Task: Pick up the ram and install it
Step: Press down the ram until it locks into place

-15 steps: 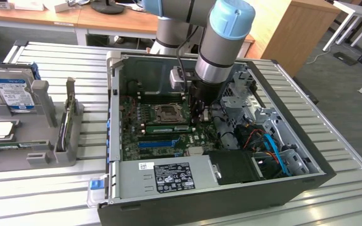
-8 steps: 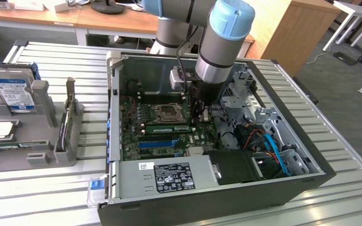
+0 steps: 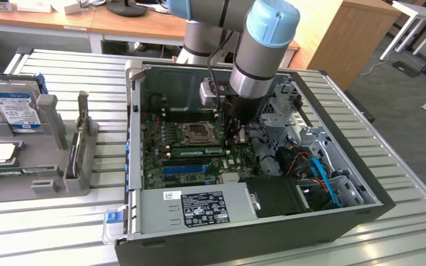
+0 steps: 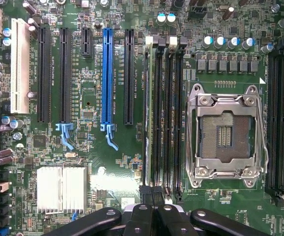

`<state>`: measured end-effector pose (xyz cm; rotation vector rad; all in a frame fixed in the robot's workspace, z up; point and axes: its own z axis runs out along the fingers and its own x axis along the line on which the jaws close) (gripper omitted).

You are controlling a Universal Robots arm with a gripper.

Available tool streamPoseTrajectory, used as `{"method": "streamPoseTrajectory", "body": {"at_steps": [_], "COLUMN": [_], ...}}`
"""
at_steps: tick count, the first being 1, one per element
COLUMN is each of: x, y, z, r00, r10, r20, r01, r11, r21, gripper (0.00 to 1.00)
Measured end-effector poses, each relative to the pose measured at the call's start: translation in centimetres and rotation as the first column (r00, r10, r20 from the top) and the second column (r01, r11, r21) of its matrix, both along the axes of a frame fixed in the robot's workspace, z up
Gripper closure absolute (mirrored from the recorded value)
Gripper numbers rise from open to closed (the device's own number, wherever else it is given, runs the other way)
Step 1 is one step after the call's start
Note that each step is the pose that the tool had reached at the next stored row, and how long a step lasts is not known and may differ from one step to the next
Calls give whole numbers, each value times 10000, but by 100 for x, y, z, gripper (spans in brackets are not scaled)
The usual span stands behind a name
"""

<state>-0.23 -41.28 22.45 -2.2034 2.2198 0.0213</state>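
Motherboard (image 4: pixel 112 177): ram (image 4: pixel 157 118) seated beyond closed claw (image 4: pixel 153 219).

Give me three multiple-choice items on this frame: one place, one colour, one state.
1. The hard drive sits: A in the grey holder at the exterior view's left of the computer case; B inside the case; C on the floor.
2. The arm's joint cap is: A red; B light blue; C yellow.
3. The CPU socket is: A under a cooler; B missing; C bare.
A: it stands upright in the holder. B: the cap is plainly light blue. C: its contacts show.
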Motion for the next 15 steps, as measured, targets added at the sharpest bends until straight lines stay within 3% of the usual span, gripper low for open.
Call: {"method": "streamPoseTrajectory", "body": {"at_steps": [15], "x": [0], "y": [0], "z": [-10], "r00": [10000], "r10": [0], "r20": [0], "r01": [0], "r11": [10000], "r21": [-1], "gripper": [90]}}
